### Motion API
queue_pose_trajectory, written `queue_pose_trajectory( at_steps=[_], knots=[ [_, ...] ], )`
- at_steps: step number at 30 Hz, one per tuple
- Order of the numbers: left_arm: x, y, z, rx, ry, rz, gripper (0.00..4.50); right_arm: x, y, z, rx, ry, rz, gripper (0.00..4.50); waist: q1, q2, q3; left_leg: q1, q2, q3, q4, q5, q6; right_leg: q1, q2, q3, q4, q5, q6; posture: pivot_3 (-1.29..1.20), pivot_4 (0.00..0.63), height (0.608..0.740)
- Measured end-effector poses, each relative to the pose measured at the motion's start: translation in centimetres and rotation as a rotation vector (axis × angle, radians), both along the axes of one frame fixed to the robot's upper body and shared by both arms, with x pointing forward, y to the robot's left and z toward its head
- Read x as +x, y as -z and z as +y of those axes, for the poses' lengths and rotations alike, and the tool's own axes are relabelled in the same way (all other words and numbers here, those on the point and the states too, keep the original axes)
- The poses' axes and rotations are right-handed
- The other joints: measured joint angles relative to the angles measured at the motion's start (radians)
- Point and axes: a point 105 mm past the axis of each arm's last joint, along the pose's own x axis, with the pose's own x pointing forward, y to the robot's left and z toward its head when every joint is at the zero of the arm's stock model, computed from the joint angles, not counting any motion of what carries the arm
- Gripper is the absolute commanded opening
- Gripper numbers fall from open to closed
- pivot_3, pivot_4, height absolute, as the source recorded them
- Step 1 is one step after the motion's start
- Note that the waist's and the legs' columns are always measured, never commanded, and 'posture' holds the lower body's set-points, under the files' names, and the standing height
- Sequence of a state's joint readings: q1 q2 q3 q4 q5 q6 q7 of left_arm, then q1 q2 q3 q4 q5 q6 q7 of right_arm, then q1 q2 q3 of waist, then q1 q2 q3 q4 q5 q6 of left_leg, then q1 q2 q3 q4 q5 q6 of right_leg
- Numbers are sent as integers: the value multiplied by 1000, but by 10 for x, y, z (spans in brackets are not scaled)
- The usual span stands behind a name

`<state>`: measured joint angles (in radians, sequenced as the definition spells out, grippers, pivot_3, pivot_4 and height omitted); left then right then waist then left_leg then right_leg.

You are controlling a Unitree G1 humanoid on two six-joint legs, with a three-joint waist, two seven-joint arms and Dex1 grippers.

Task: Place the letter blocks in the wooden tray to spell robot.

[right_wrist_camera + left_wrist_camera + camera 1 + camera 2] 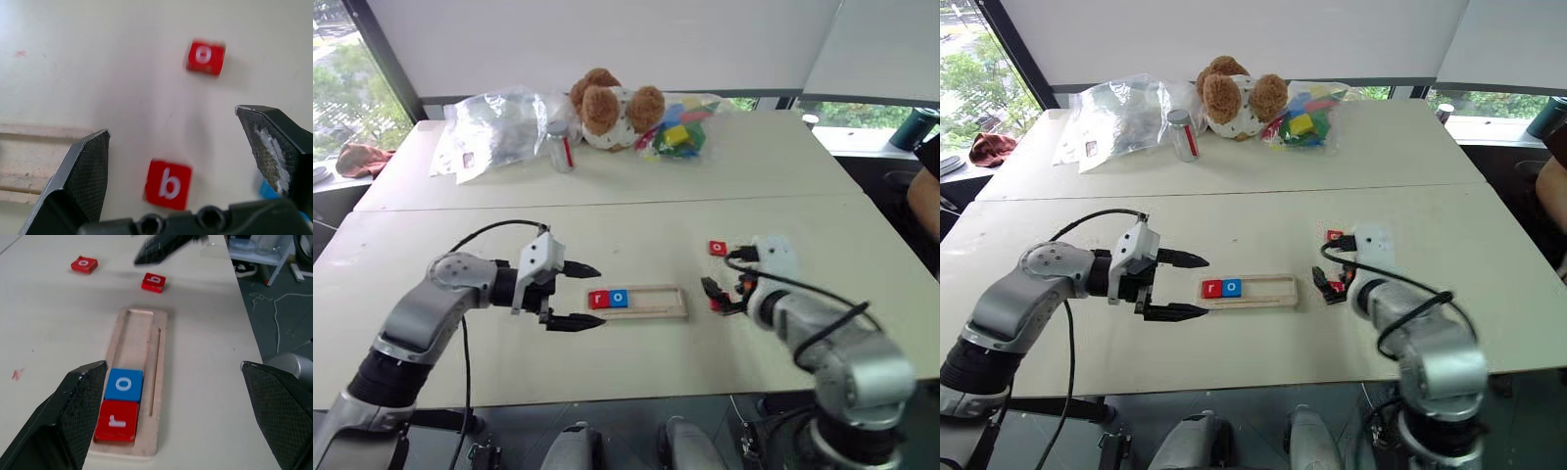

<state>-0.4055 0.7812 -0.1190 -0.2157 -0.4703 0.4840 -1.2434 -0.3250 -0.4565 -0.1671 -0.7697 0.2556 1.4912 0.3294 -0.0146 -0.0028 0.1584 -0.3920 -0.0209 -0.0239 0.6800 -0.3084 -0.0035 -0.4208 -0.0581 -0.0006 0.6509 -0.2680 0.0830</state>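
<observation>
— What lies around the work, and is anything in the way?

— At the far side of the surface (pixel 636 211) sit a teddy bear (pixel 612 108), a clear plastic bag (pixel 499 127), a small jar with a red label (pixel 561 149) and a bag of coloured toy blocks (pixel 680 127). Nothing blocks the wooden tray (pixel 651 302); it lies between the two arms.

— And the tiles?

— A red r (pixel 116 420) and a blue o (pixel 124 384) sit side by side at the tray's left end. A red b (pixel 168 184) lies loose on the surface just right of the tray, a red o (pixel 205 57) a little beyond it.

— The hands?

— The left hand (pixel 576 296) hovers wide open and empty at the tray's left end. The right hand (pixel 183 156) is spread wide over the b, holding nothing.

— The room?

— Pale surface, windows with greenery behind.
</observation>
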Motion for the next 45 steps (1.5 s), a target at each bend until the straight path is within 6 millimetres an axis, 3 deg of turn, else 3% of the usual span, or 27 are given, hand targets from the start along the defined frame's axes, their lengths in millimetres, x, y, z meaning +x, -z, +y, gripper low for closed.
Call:
queue_pose_trajectory(
  at_steps=[3,7,11,17,28,35,41,43,45],
  knots=[
    [-1,-4,4,8,13,-9,4500,-1,-5,-6,-45,-224,-3,4474,2,0,0,0,0,0,-1,0,1,2,0,-1,-3,0,0,0,150,740],
    [-1,-5,4,9,28,-10,4500,-5,11,-14,-114,-574,-12,4474,0,-3,2,1,0,0,1,-1,3,5,0,-1,-4,-1,2,0,150,740],
    [-1,-5,4,15,29,-16,4500,-3,35,-25,-191,-783,0,4474,-2,-3,3,3,0,1,2,-1,3,6,-1,0,-3,-1,2,0,150,740],
    [-2,0,6,19,13,-7,4500,15,47,-35,-236,-864,-28,4474,2,-3,4,3,0,0,2,-1,2,6,-3,0,-3,-1,2,0,150,740],
    [-4,6,7,23,-27,-5,4500,16,63,-33,-188,-959,21,4474,4,-2,5,3,0,0,3,-1,2,6,-4,0,-3,-1,1,0,150,740],
    [-3,5,7,25,-41,-11,4500,16,67,-30,-201,-999,10,1204,3,-2,5,3,0,0,3,-1,2,7,-5,0,-3,-1,1,0,150,740],
    [0,7,19,51,-79,-12,4500,21,62,-28,-203,-983,10,1159,1,-2,5,4,0,0,3,-1,2,7,-5,1,-2,0,1,0,150,740],
    [1,8,29,63,-113,-7,4500,27,52,-19,-179,-977,-1,1159,-2,-1,5,3,0,0,2,-1,2,6,-5,1,-2,-1,1,0,150,740],
    [2,9,39,76,-135,-5,4500,33,33,3,-167,-1015,-31,1159,-4,0,6,3,1,0,2,-1,1,4,-5,1,-1,-1,1,0,150,740]
  ],
)
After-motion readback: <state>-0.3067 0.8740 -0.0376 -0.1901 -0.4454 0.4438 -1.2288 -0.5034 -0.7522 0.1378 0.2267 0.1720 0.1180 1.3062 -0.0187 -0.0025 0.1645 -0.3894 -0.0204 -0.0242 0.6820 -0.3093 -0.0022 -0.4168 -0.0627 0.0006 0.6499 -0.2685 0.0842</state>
